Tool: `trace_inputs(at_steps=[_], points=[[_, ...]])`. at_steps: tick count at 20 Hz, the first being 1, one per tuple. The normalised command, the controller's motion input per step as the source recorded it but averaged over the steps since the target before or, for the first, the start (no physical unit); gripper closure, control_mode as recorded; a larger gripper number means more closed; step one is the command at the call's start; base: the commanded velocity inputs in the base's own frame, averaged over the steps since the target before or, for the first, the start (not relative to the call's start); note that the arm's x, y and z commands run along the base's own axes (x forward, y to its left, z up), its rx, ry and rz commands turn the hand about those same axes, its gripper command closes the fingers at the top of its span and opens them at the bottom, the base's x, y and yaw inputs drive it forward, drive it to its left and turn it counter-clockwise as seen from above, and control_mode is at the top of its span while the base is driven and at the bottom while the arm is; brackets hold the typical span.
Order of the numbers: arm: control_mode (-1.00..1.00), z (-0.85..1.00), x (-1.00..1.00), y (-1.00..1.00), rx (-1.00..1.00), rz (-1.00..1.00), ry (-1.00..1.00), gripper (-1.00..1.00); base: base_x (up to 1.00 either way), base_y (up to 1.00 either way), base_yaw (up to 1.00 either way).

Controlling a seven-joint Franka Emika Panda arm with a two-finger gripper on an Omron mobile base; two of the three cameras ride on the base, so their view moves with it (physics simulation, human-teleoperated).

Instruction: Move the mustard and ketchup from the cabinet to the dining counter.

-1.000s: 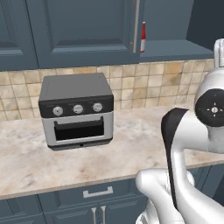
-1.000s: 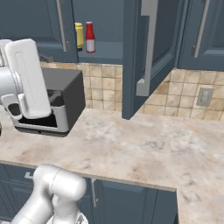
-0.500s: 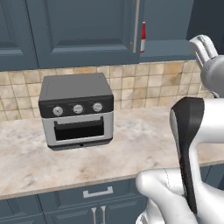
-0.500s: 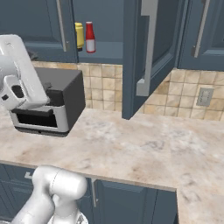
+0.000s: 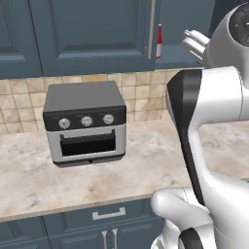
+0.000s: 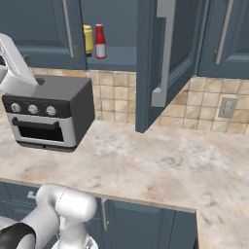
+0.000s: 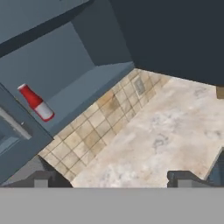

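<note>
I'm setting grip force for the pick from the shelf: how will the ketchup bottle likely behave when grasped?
The ketchup is slim and tall with a narrow neck, so a push near the top would probably tip it. Its smooth round body may slip or roll if knocked over. The mustard stands close beside it, so it could get bumped.

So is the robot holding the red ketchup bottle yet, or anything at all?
No, nothing is held. The gripper is open and empty, and the ketchup stands apart from it on the cabinet shelf.
</note>
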Motion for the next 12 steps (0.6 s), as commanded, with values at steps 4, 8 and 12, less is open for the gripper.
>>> trace_inputs(at_steps=[4, 8, 12], points=[[-1.00, 0.00, 0.27, 0.02, -0.29, 0.13, -0.06, -1.00, 0.00, 0.00, 0.00], [-1.00, -0.02, 0.24, 0.00, -0.24, 0.26, -0.14, -1.00, 0.00, 0.00, 0.00], [-1.00, -0.01, 0.29, -0.01, -0.13, 0.30, -0.09, -1.00, 0.00, 0.00, 0.00]])
